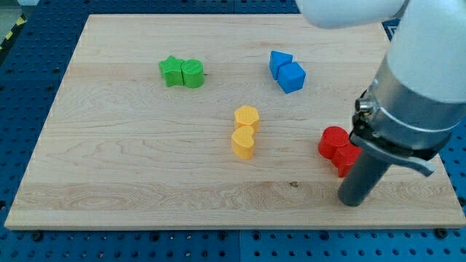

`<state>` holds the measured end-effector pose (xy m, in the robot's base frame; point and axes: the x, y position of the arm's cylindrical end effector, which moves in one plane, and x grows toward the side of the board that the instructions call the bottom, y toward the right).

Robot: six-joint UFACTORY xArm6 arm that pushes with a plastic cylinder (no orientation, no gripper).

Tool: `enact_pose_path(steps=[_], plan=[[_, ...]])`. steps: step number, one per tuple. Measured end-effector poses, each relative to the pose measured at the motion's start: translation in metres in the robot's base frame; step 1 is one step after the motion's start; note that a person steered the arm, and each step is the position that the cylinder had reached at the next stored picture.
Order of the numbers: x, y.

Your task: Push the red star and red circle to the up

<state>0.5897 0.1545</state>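
The red circle (333, 141) lies at the view's right on the wooden board (131, 160), touching the red star (345, 159), which sits just below and right of it and is partly hidden by the arm. My tip (354, 201) rests on the board just below the red star, close to it; I cannot tell if it touches.
A green star (171, 71) and green circle (193, 73) touch at the upper left. Two blue blocks (287, 71) sit at the upper middle. A yellow hexagon (247, 116) sits above a yellow heart (243, 143) at the centre. The board's right edge is near the arm.
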Motion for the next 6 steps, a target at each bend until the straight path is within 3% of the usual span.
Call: enact_pose_path(steps=[6], plan=[[-0.055, 0.007]])
